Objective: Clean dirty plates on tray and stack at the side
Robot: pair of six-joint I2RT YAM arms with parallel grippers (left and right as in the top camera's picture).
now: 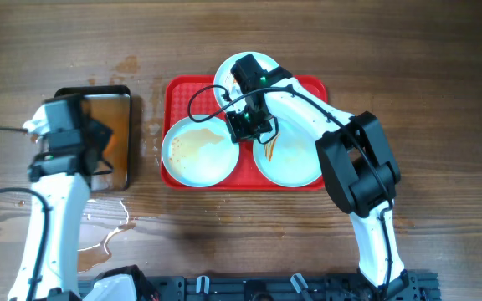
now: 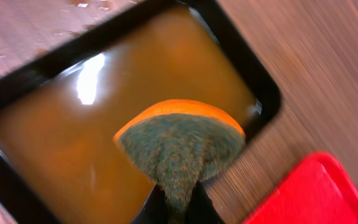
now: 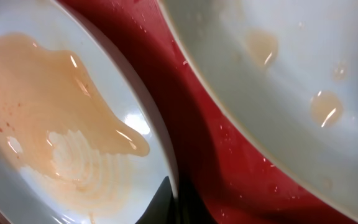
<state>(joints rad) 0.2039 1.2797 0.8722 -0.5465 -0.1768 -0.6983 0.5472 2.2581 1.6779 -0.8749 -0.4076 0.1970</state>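
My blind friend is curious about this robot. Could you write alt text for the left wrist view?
The left gripper pinches an orange sponge with a green scouring face over a black-rimmed pan of brown liquid. A corner of the red tray shows at lower right on the wooden table.

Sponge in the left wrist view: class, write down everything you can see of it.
The orange and green scouring sponge has a rough, dark green pad face backed by bright orange foam. The left gripper pinches one end in shut jaws, and it fans out rounded beyond them. It hangs over the black-rimmed pan of brown liquid; contact is unclear.
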